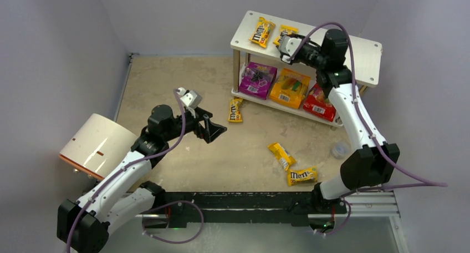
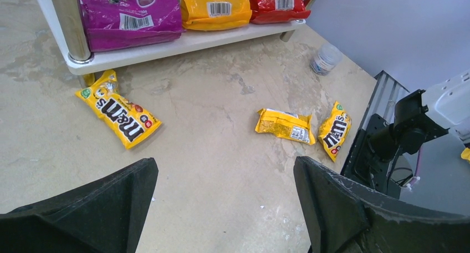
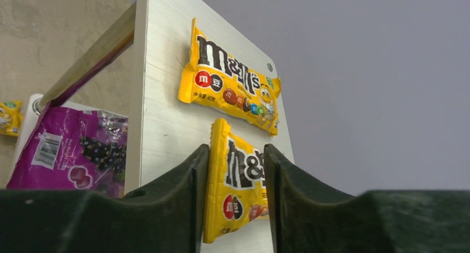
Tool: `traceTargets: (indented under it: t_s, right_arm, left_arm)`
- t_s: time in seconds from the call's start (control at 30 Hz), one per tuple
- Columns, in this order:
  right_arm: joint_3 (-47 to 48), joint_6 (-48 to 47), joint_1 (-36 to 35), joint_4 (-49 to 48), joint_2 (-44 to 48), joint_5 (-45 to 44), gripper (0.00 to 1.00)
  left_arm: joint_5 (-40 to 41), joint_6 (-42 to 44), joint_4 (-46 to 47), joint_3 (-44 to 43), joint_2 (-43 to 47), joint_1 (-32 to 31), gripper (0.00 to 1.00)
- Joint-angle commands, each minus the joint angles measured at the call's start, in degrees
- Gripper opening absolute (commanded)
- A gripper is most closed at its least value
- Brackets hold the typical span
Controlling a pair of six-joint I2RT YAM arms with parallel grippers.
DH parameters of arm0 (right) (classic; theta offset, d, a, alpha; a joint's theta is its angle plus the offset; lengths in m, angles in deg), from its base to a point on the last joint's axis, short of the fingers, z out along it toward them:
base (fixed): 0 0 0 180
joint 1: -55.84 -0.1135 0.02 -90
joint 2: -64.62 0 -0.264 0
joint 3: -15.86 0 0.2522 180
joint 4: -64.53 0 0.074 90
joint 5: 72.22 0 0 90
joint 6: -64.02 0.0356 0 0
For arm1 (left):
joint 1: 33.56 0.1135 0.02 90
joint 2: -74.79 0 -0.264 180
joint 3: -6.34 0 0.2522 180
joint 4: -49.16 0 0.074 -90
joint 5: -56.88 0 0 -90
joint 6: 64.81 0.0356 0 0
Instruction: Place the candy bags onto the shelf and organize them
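"m&m's" on the shelf-top packet [image 3: 230, 78], "m&" on the gripped packet [image 3: 238, 192]

Robotics lab test cell. Plain lilac-grey walls [image 1: 66, 31] box in a scuffed tan counter [image 1: 166, 86]. 2 white-and-black robot arms, left [image 1: 119, 175] and right [image 1: 354, 117], are bolted to an aluminium rail [image 1: 371, 206] at its near edge, trailing purple cables [image 1: 421, 182]. A small white shelf [image 1: 366, 53] holds candy bags [image 1: 258, 80], like a shop mock-up.

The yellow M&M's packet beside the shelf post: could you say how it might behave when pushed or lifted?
This glossy yellow M&M's packet looks thin and crinkled, so it would probably flop if lifted by one end. Lying flat on the beige tabletop, it should slide rather than roll or tip.
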Motion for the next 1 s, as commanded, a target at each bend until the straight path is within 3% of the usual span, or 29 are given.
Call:
traceTargets:
  t_s: [0.0,0.1,0.37,0.43,0.53,0.57,0.63,0.77,0.87,0.97]
  right_arm:
    - [1.66,0.68,0.32,4.01,1.22,3.48,0.53]
    - [1.94,2.03,0.32,5.46,2.58,5.35,0.73]
    - [2.75,5.16,0.32,13.19,7.82,11.55,0.94]
    - [2.29,16.91,0.23,8.53,9.55,12.23,0.99]
    - [3.44,50.54,0.23,-3.5,11.1,6.65,0.99]
    - [5.13,57.37,0.23,-3.13,11.3,6.83,0.99]
    - [5.83,62.35,0.23,-3.1,12.59,10.0,0.99]
    - [-12.95,89.35,0.23,-23.38,23.72,-1.36,0.99]
    - [-24.95,94.91,0.23,-31.41,30.97,-2.54,0.99]
    - [-32.08,93.04,-0.92,-22.01,36.73,-2.86,0.99]
  left_arm:
    - [0.86,1.28,0.82,0.56,0.58,0.17,1.0]
    - [1.02,1.29,0.88,0.59,0.41,0.18,1.0]
    - [1.33,1.35,0.73,0.61,0.01,0.17,1.0]
    - [1.63,1.22,0.83,0.57,-0.13,0.19,1.0]
    - [1.66,1.27,0.77,0.43,-0.44,0.17,1.0]
    - [1.58,1.22,0.74,0.39,-0.56,0.17,1.0]
    - [1.95,0.76,0.6,0.24,-0.78,0.18,1.0]
    - [7.31,-2.05,-1.3,-0.54,-0.73,0.18,1.0]
    - [15.18,-6.11,-3.77,-0.94,-0.42,0.18,1.0]
    - [21.02,-7.26,-7.92,-1.88,-0.5,0.18,1.0]
